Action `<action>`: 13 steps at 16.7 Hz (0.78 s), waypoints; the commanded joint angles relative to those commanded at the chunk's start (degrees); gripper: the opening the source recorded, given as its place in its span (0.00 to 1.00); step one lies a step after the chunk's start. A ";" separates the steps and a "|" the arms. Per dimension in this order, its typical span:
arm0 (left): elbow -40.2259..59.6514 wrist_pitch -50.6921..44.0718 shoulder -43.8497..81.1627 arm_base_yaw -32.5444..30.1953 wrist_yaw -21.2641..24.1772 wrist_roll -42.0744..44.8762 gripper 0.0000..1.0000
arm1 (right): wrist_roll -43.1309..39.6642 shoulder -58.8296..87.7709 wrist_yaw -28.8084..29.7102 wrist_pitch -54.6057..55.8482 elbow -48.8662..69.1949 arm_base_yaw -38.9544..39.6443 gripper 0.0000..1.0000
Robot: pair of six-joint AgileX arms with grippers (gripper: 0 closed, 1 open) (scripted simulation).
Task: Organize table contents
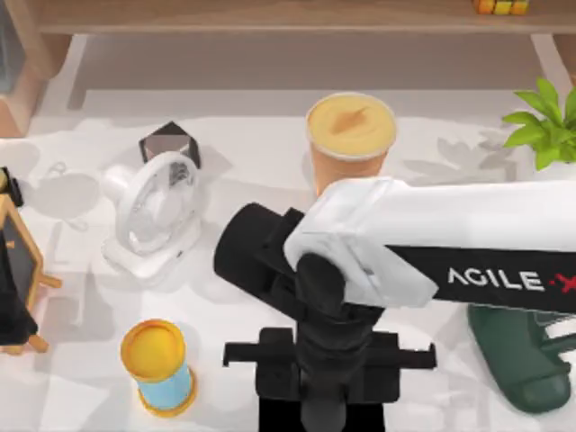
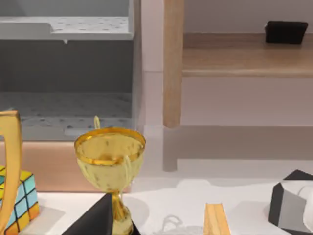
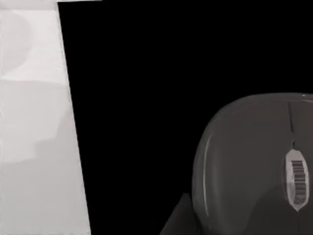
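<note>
- Right tool is carried at the end of the right arm (image 1: pixel 423 243), which reaches in from the top view's right edge to the middle front of the surface (image 1: pixel 252 153); the wrist points straight down over a black flat slab (image 1: pixel 270 355) at the front edge.
- Tool state: cannot be told. Only one fingertip is visible in the right wrist view, and in the top view the fingers are hidden under the wrist housing.
- Computer mouse (image 3: pixel 254 166) is seen close up in the right wrist view, lying on the black slab (image 3: pixel 137 107), with white surface (image 3: pixel 34 122) beside the slab's edge.
- Key relation: the mouse is judged to lie directly below the right tool, well off centre in the wrist view. Its long axis follows the scroll wheel (image 3: pixel 297 181) and centre seam.
- Judgement: the right arm is far nearer; a short lateral correction, then a straight descent with the fingers across the mouse's narrow width.
- Orange drink cup (image 1: pixel 351 135) stands behind the arm, towards the back of the surface, well apart from the mouse.
- White desk fan (image 1: pixel 157 211) and yellow-lidded blue jar (image 1: pixel 160 364) stand on the left half.
- Left arm is parked; its wrist view takes in a gold trophy (image 2: pixel 110 161) and wooden shelf (image 2: pixel 244 58).
</note>
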 joint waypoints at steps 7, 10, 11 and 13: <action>0.00 0.00 0.00 0.00 0.00 0.00 1.00 | 0.05 0.88 0.00 2.05 -1.16 0.04 0.00; 0.00 0.00 0.00 0.00 0.00 0.00 1.00 | 0.05 0.90 0.01 2.08 -1.18 0.04 0.00; 0.00 0.00 0.00 0.00 0.00 0.00 1.00 | 0.05 0.90 0.01 2.08 -1.18 0.04 0.08; 0.00 0.00 0.00 0.00 0.00 0.00 1.00 | 0.05 0.90 0.01 2.08 -1.18 0.04 0.23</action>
